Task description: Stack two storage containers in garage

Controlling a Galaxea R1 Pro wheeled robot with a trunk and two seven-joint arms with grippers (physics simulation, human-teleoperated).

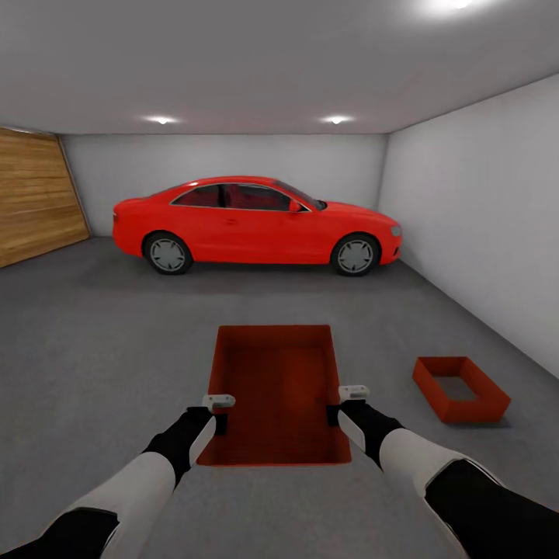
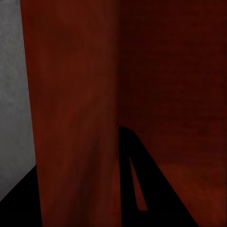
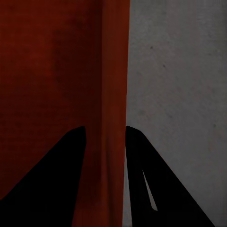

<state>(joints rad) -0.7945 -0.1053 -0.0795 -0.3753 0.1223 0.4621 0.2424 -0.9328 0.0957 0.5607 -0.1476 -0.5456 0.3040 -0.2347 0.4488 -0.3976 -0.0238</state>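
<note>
A: What's nearest?
B: The left gripper and right gripper, each clamped on a side wall of the carried storage container, arms stretched forward, held over the garage floor

A: And the target?
B: The second storage container sits on the floor ahead-right, nearer the right arm, near the white wall, long axis roughly parallel to the carried one
</note>
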